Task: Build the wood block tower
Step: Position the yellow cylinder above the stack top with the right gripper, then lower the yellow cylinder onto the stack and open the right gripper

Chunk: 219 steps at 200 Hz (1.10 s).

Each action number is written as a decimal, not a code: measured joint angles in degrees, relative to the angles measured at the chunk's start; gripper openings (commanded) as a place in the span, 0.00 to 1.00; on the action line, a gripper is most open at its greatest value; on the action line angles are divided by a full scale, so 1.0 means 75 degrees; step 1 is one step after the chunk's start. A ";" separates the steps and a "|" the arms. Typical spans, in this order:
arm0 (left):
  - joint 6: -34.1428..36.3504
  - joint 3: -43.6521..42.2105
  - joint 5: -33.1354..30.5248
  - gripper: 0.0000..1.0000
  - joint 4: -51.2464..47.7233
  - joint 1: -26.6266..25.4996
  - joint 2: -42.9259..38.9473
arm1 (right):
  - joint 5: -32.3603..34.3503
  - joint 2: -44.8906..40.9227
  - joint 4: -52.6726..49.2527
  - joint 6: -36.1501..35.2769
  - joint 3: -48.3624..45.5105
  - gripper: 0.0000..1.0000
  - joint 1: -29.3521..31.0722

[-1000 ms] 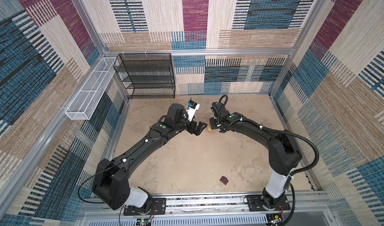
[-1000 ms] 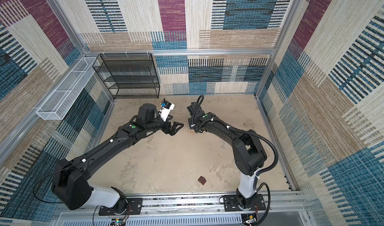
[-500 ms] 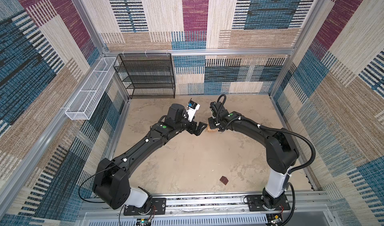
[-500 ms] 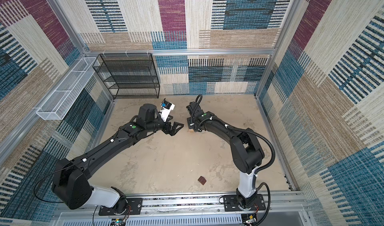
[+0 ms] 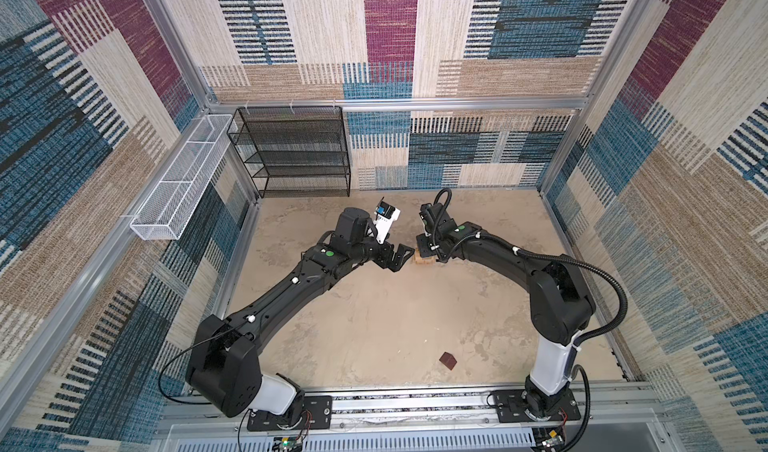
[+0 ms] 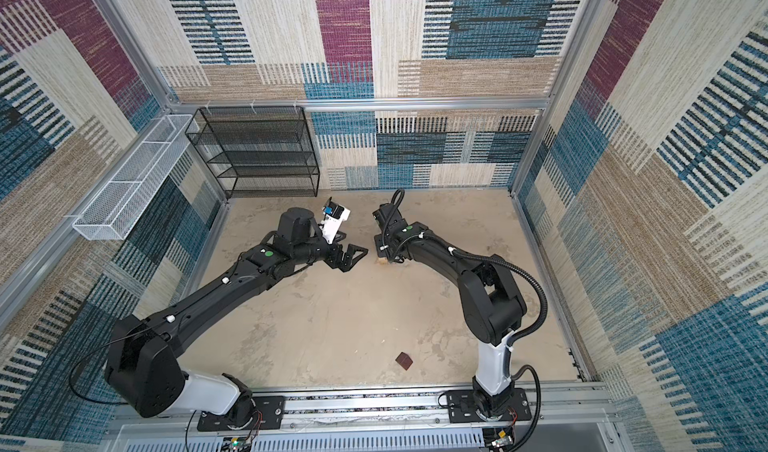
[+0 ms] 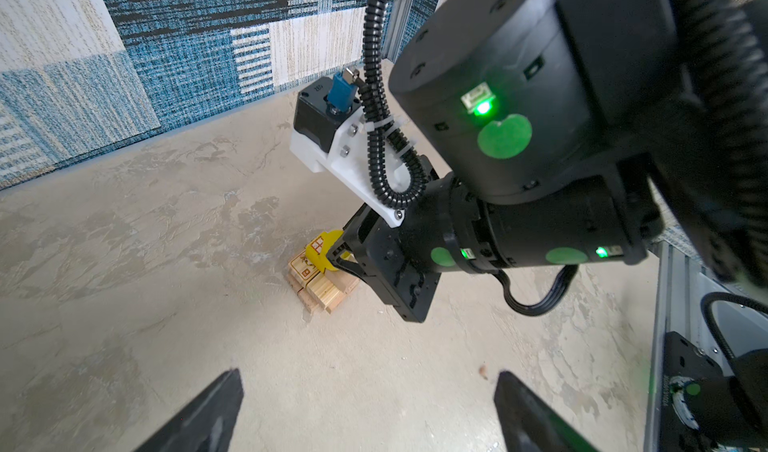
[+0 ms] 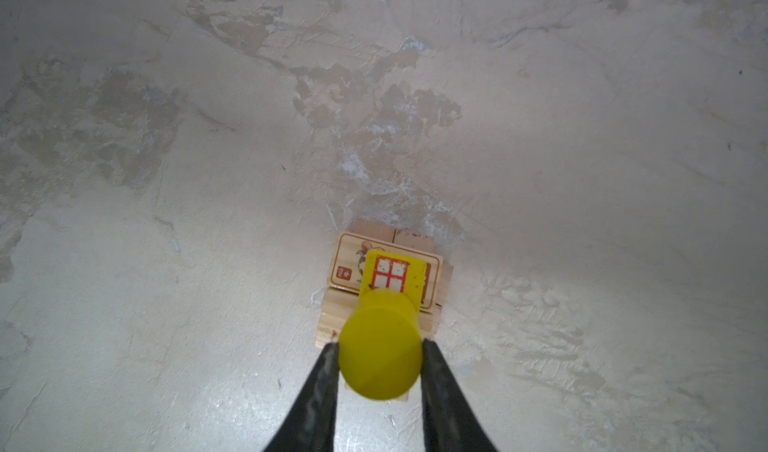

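Pincer [image 8: 380, 344], right: snug around yellow cylinder [image 8: 378, 364]

Mottled beige worktop [image 5: 374, 325] carries the wood block tower [image 5: 422, 259]. Dark brown block [image 5: 448, 361] lies well in front of the tower; black mesh rack [image 5: 297, 154] stands behind-left.

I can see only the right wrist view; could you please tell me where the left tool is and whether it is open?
Observer: The left tool is open and empty, pointing at the stack from close by without touching it.
Operator: Thank you. After I release this yellow cylinder, is any block left to fetch?
Observer: Yes, one dark brown block lies alone near the mounting rail, far from the stack.
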 measured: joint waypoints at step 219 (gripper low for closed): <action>0.0006 0.0000 -0.0187 0.99 -0.0035 -0.0009 0.0050 | -0.0102 -0.0379 -0.0108 -0.0003 0.0108 0.87 -0.0044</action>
